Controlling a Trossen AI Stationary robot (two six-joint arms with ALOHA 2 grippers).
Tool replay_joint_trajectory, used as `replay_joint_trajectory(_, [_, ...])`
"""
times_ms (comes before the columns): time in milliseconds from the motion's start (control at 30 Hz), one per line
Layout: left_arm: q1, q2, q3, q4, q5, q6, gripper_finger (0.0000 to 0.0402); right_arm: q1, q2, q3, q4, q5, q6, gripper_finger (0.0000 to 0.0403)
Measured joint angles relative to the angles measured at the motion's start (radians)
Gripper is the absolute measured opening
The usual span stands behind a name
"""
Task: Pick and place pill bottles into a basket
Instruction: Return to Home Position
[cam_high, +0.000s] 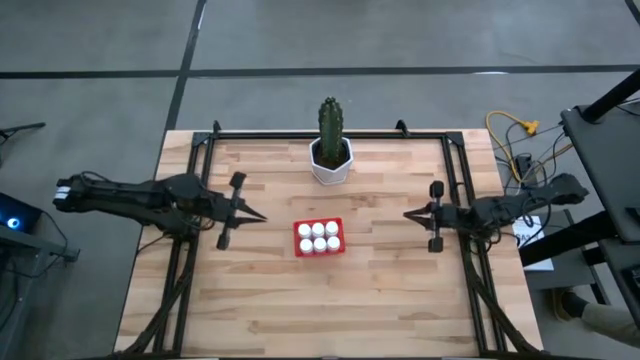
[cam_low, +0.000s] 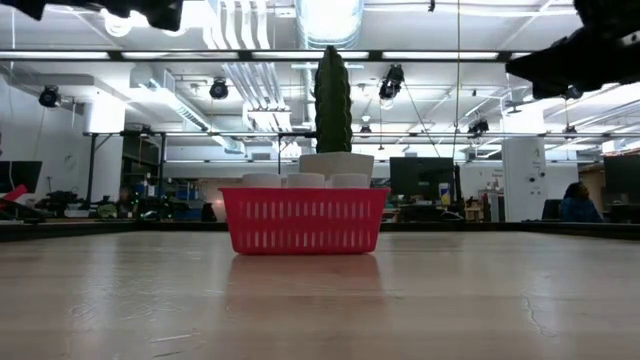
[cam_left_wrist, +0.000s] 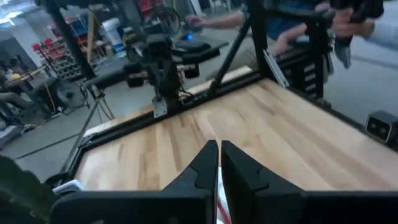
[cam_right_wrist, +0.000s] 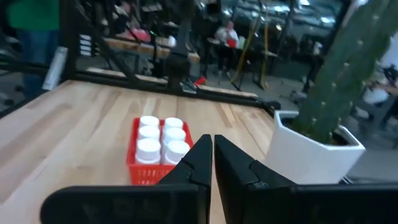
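High view: basket (cam_high: 319, 222) sits mid-table (cam_high: 300, 310). Six bottles (cam_high: 319, 230) stand upright inside it, two rows of three, caps up. Pot (cam_high: 331, 168) with cactus (cam_high: 330, 120) is just behind basket. Left gripper (cam_high: 260, 215) is well left of basket, fingers clenched to a point and aimed at it, nothing held. Right gripper (cam_high: 408, 214) is well right of basket, likewise clenched, empty.

Low view: basket's front wall faces camera, with white caps showing above its rim. Pot and cactus rise behind it. Arms are only dark shapes in the top corners, high above basket.

Left wrist view: own fingers (cam_left_wrist: 200, 168) nearly touching, thin slit between, gripping nothing. Basket ahead, mostly hidden behind them, wood beyond.

Right wrist view: fingers (cam_right_wrist: 193, 158) pressed close, empty. Basket with all six bottles lies ahead, apart from the tips; pot beside basket.
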Motion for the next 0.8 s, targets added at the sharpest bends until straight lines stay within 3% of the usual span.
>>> replay_joint_trajectory(133, [0.000, -0.070, -0.059, 0.013, -0.001, -0.049, 0.0001, 0.000, -0.124, -0.030, -0.038, -0.070, -0.039, 0.0008])
replay_joint_trajectory(300, [0.000, -0.127, -0.143, 0.021, -0.007, -0.080, 0.0001, 0.000, -0.245, -0.030, -0.186, -0.076, -0.003, 0.0009])
replay_joint_trajectory(533, [0.000, -0.182, -0.304, 0.180, -0.055, -0.085, 0.0001, -0.001, -0.240, -0.029, -0.214, -0.079, 0.000, 0.0009])
replay_joint_trajectory(700, [0.000, -0.232, -0.398, 0.196, -0.056, -0.106, 0.0001, -0.001, -0.247, -0.030, -0.212, -0.191, 0.021, 0.0009])
replay_joint_trajectory(800, [0.000, -0.292, -0.432, 0.204, -0.056, -0.107, 0.0001, -0.001, -0.245, -0.031, -0.211, -0.205, 0.029, 0.0009])
